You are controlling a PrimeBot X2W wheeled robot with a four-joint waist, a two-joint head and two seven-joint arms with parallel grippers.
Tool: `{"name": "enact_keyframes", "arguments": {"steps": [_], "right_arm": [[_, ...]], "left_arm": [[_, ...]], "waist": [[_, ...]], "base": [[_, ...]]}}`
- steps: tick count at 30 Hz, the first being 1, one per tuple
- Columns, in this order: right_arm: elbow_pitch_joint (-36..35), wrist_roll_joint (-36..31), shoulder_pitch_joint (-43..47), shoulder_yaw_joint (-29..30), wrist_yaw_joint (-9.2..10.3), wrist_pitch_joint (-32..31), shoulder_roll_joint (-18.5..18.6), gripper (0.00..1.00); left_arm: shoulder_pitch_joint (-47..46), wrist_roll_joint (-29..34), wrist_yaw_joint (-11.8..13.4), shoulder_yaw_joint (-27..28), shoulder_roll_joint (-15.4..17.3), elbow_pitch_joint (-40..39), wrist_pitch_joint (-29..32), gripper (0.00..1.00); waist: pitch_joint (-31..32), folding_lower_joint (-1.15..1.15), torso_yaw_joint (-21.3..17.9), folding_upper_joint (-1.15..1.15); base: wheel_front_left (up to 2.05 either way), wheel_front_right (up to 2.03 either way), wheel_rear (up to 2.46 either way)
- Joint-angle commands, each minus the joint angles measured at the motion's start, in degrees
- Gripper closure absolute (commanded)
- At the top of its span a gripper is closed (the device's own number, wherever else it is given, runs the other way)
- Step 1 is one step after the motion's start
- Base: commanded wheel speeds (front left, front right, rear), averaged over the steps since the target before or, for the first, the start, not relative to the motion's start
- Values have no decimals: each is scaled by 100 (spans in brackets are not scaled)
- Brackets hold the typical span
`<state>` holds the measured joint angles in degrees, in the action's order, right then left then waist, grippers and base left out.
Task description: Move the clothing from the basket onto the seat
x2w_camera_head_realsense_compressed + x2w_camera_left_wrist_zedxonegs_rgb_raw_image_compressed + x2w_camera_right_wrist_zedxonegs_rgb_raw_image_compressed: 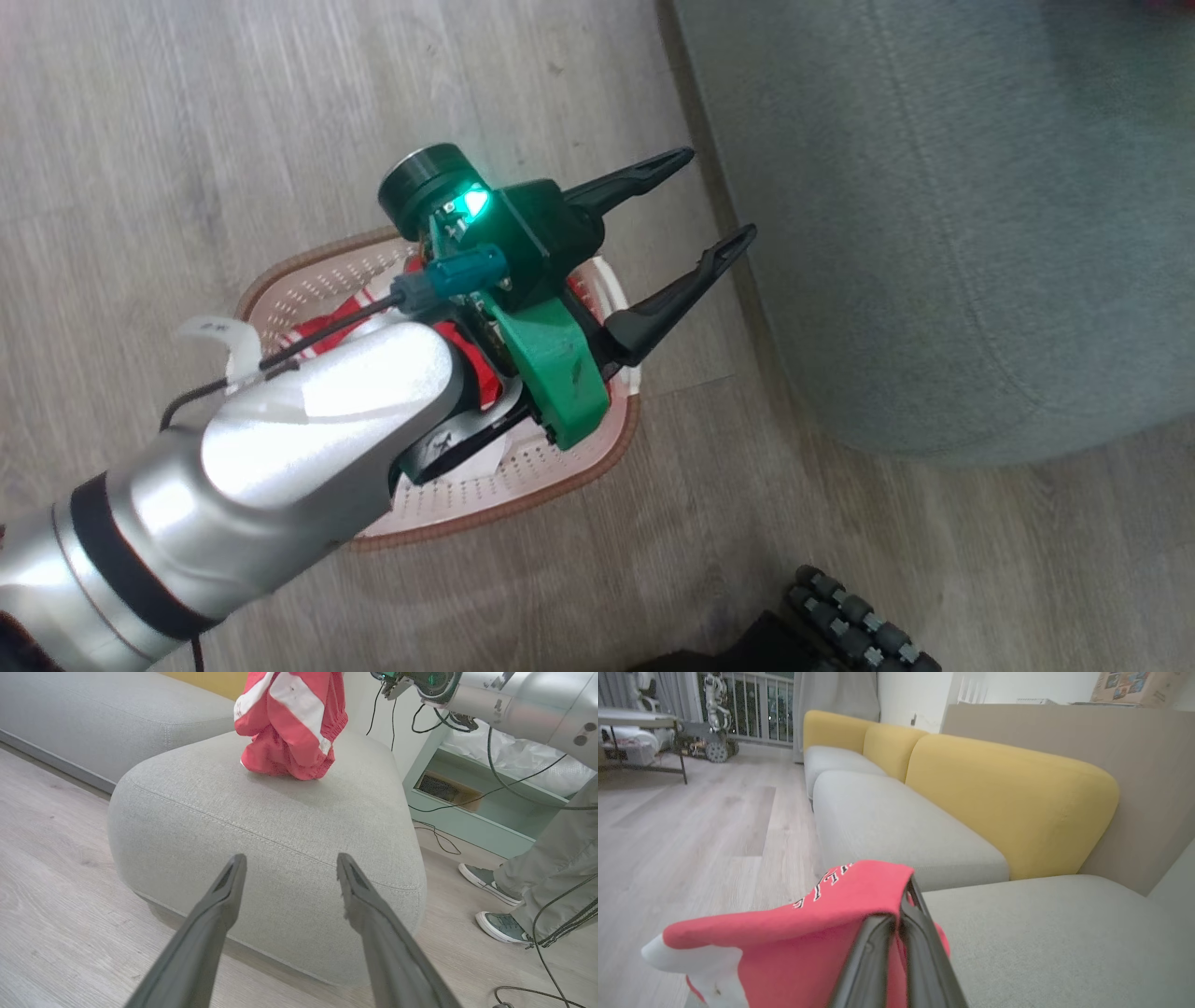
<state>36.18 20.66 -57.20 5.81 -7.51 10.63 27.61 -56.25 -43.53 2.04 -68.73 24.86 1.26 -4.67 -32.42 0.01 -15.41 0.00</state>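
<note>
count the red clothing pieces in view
2. One garment is pinched in the right tool, hanging over the seat. A second garment lies in the basket, mostly covered by the left arm, so more may be hidden beneath.

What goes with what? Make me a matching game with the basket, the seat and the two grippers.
Things:
1. basket
2. seat
3. left gripper
4. right gripper

States:
A. shut on red clothing
B. open, holding nothing
C. on the floor, red clothing inside
D. grey, beside the basket

Pairs: 1-C, 2-D, 3-B, 4-A
</note>
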Motion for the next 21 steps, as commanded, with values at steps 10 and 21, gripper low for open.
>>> {"name": "enact_keyframes", "arguments": {"steps": [10,21], "right_arm": [[1014,-402,-142,-296,2,-883,103,100],[1463,-502,-176,-579,2,-1546,73,0]], "left_arm": [[-229,82,-13,187,71,-215,-70,0],[-156,9,-10,189,25,-95,-192,0]], "waist": [[-118,-1,190,0],[101,-1,177,0]], "base": [[0,0,0],[0,0,0]]}}
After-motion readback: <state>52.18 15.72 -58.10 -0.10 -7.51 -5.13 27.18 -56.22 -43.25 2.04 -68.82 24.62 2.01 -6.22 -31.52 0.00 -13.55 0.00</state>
